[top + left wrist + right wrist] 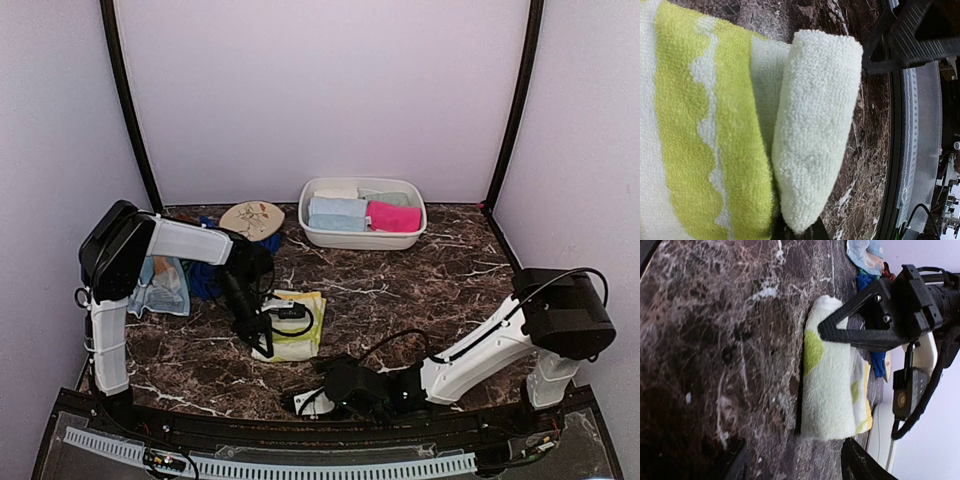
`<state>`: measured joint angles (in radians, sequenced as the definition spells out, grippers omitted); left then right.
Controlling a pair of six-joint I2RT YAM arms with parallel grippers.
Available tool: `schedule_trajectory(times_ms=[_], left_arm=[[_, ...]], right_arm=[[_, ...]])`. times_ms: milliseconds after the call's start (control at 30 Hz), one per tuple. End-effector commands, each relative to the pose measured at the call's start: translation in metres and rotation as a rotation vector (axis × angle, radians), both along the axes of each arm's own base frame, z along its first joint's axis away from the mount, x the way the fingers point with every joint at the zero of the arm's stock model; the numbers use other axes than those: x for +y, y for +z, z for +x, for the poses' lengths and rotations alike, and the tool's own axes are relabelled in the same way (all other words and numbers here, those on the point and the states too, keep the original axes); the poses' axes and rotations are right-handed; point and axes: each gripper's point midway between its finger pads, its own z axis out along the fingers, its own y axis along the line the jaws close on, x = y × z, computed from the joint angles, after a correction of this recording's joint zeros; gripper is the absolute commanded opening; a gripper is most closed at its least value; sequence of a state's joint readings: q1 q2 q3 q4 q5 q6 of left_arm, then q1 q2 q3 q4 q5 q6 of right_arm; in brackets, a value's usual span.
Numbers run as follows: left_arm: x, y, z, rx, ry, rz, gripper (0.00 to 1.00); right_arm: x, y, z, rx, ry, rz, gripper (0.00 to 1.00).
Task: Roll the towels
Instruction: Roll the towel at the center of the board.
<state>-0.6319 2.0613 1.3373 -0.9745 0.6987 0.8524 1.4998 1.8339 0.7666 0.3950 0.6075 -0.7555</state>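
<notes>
**Left claw starting the roll on the yellow-green towel**

The yellow-green towel (305, 342) is lying on the marble table (450, 270), near the front edge and between the two arms. The left claw (262, 342) is sitting on the towel's left part, clenched on the turned-over edge. From the left wrist that edge is showing as a short, fat roll (815, 135) lying along the side nearest the arms' bases. The right claw (305, 402) is hovering low over bare table just beside that side, fingers spread and grasping nothing (the towel is lying ahead of them, not between them).

The rolling step is looking barely begun, with about one turn made and most of the cloth flat. Next, the roll is needing to be carried further across the towel. The right claw is probably going to have to catch the roll's free end so it turns evenly rather than skewing. More towels are waiting in a heap (165, 285) at the left, and rolled towels (393, 216) are sitting in the white basin (360, 241) at the back.
</notes>
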Motion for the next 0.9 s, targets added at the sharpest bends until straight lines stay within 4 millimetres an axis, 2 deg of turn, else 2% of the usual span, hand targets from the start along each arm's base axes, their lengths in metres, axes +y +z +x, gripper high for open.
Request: schedule_trajectory(times_ms=[0, 167, 567, 667, 733, 867], left_arm=[[0.006, 0.001, -0.004, 0.035, -0.004, 0.035, 0.00], [0.005, 0.000, -0.002, 0.033, -0.011, 0.039, 0.00], [0.003, 0.010, -0.001, 0.035, -0.033, 0.022, 0.00], [0.002, 0.011, 0.003, 0.018, -0.034, 0.019, 0.00], [0.000, 0.011, 0.006, 0.000, -0.030, 0.020, 0.06], [-0.001, 0.012, 0.018, -0.076, 0.001, 0.007, 0.29]], right_arm=[[0.036, 0.028, 0.010, -0.168, 0.066, 0.062, 0.60], [0.048, 0.019, 0.013, -0.201, 0.103, 0.040, 0.57], [0.049, -0.020, 0.058, -0.185, 0.026, -0.025, 0.48], [0.047, -0.031, 0.058, -0.141, 0.018, -0.037, 0.39], [0.045, -0.037, 0.057, -0.093, 0.002, -0.041, 0.31], [0.044, -0.040, 0.060, 0.032, -0.070, -0.019, 0.17]])
